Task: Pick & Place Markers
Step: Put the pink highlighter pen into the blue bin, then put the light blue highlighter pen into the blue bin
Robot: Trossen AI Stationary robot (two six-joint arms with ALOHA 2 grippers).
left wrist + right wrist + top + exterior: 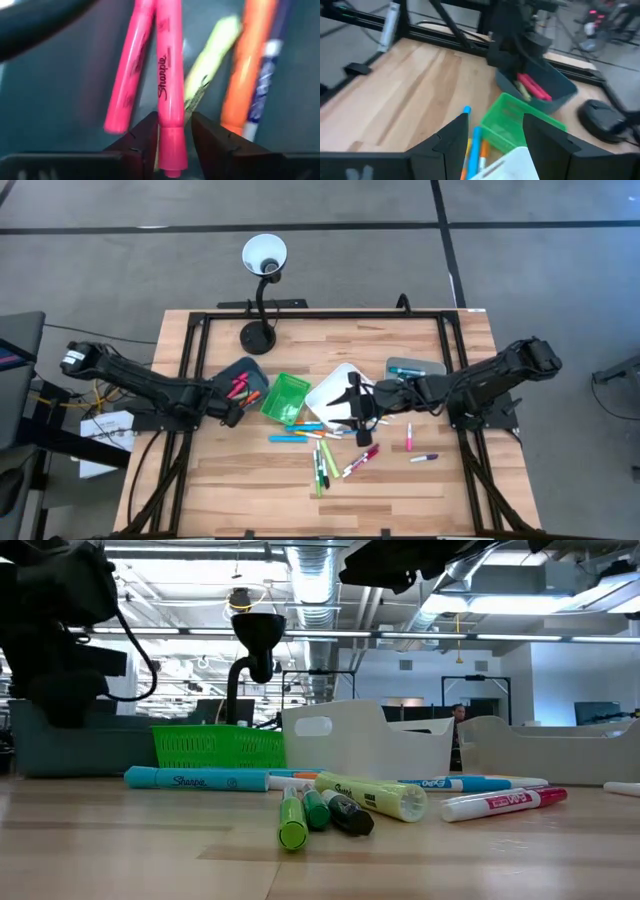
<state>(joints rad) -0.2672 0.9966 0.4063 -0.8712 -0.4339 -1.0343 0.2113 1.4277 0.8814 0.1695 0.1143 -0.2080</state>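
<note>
Left hand [233,412]: over the dark grey bin [222,377] at the table's [240,490] left side. Fingers [145,142] stand slightly apart to either side of a pink marker [167,100], whose capped end sits between them; whether they press it cannot be told. In the same bin: a second pink marker [129,75], a yellow one [207,65], an orange one [247,65].

Green basket [285,398]: just right of the grey bin.

White bin [335,387]: beside the green basket.

Loose markers [335,448]: blue, green, yellow, red, pink and purple, scattered on the table in front of the bins.

Right hand [362,418]: at the white bin's front edge, fingers [452,137] apart and empty.

Second grey bin [415,367]: far right.
</note>
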